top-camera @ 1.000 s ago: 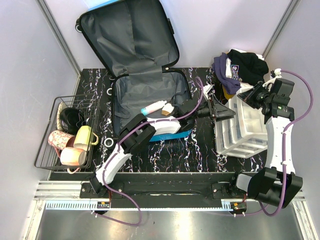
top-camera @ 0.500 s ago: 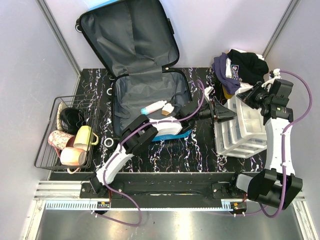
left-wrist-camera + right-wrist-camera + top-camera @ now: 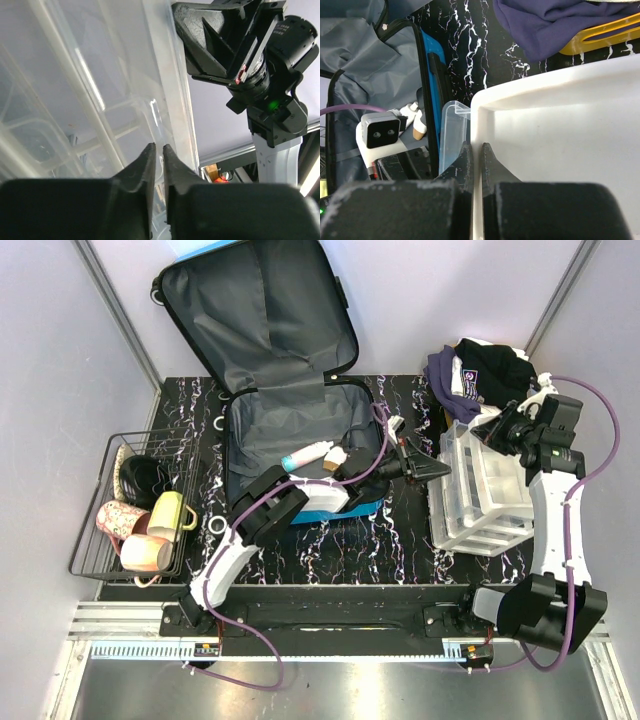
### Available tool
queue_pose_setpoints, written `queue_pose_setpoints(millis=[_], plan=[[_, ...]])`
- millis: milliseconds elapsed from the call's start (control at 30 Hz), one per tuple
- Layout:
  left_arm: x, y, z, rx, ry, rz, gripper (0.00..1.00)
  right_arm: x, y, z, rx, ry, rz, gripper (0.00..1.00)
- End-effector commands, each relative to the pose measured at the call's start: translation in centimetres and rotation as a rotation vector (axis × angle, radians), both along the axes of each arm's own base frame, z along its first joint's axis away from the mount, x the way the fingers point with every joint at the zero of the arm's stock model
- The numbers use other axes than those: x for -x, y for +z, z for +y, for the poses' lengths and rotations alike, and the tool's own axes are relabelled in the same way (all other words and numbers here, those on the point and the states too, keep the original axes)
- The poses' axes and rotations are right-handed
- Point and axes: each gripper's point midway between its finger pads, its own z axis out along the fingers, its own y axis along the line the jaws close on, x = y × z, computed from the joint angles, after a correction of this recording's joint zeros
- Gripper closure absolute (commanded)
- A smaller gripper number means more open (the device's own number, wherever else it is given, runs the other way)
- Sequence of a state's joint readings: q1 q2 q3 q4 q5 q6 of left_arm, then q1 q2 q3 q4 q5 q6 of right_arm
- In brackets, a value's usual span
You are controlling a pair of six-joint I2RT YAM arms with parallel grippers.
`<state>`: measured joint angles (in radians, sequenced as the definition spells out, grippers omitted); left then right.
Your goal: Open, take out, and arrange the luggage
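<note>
— Looking for the luggage: where is it?
— Back left of the table, lid propped open against the wall.
— Left gripper?
— Fingers almost together, a thin slit between them, at the clear plastic of the organiser. Whether it pinches anything, I cannot tell.
— Right gripper?
— Closed tight on that organiser, at its white rim.

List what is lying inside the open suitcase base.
On the luggage base's grey lining lie a white tube with a teal cap and a small white-and-tan item beside it. The left arm covers the near edge, so anything there is hidden.
</note>
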<state>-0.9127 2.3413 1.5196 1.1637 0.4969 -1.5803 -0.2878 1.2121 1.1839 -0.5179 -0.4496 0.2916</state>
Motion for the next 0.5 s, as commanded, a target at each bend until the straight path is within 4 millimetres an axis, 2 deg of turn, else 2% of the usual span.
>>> queue_pose_setpoints(millis=[0,100,267,367,400,433,467], plan=[[0.1,7.5,3.9,0.205,0.046,-0.069,0.92,0.6,-3.1,-1.6,0.09,-0.041,0.131,1.0],[0.1,6.6,4.7,0.174,0.058,-0.07,1.0,0.4,-3.2,-2.4,0.158,-0.053,0.146,1.0],[-0.6,4.7,5.6,0.123,0.081,-0.03,1.0,0.2,-3.6,-2.7,0.269,-0.022,0.17,1.0],[-0.8,4.4,6.1,0.104,0.095,-0.045,1.0,0.2,-4.0,-3.0,0.342,-0.01,0.193,1.0],[-0.9,4.4,6.3,0.089,0.098,-0.057,0.98,0.2,-4.0,-3.3,0.363,-0.018,0.198,1.0],[-0.9,5.5,6.8,0.086,0.101,-0.088,0.91,0.4,-4.1,-3.3,0.381,-0.008,0.206,1.0],[-1.1,4.8,6.7,0.033,0.115,-0.115,0.73,0.5,-4.2,-3.5,0.409,0.003,0.207,1.0]])
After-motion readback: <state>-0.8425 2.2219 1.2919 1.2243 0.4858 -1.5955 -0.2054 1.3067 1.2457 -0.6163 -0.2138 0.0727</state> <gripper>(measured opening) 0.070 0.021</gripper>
